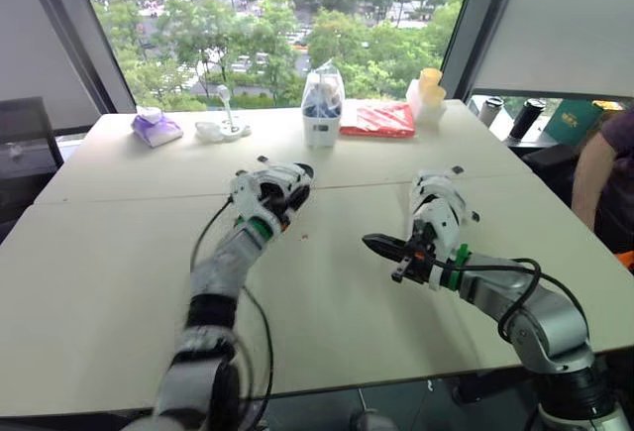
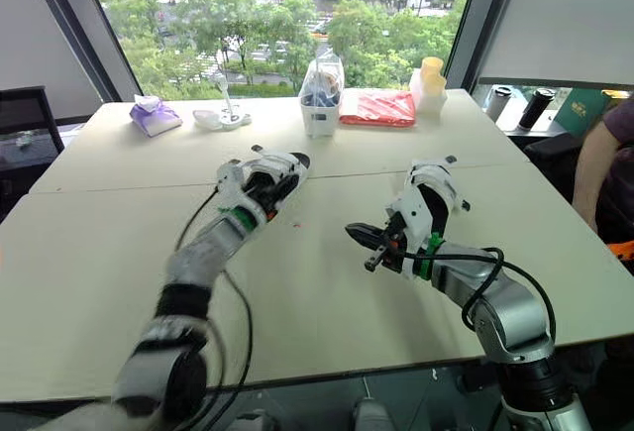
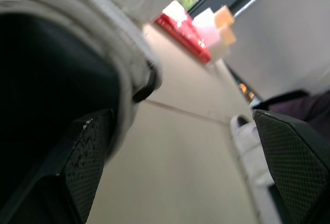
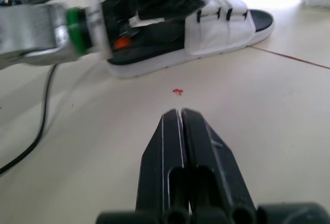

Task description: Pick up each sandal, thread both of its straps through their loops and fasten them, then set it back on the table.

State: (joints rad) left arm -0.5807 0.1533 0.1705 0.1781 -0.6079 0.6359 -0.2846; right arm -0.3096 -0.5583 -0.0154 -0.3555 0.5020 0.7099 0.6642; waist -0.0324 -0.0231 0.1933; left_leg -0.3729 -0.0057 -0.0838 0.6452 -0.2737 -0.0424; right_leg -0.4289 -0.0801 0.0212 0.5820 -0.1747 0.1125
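Two white sandals with black footbeds lie on the table (image 1: 119, 253). The left sandal (image 1: 280, 181) sits at mid-table, its straps (image 4: 221, 20) across the toe end. My left gripper (image 1: 276, 203) is at its heel end, open, with the sandal's side (image 3: 103, 44) against one finger (image 3: 85, 162) and bare table between the pads. The right sandal (image 1: 438, 198) lies further right, just behind my right wrist. My right gripper (image 1: 380, 245) hovers low over the table between the two sandals, shut on nothing, pointing toward the left sandal.
Along the table's far edge stand a purple pack (image 1: 156, 127), a small white stand (image 1: 223, 129), a white tub with a bag (image 1: 322, 109), a red packet (image 1: 377, 119) and yellow-topped cups (image 1: 429, 92). A person's arm (image 1: 597, 168) is at the right. A black cable (image 4: 36, 136) trails from my left arm.
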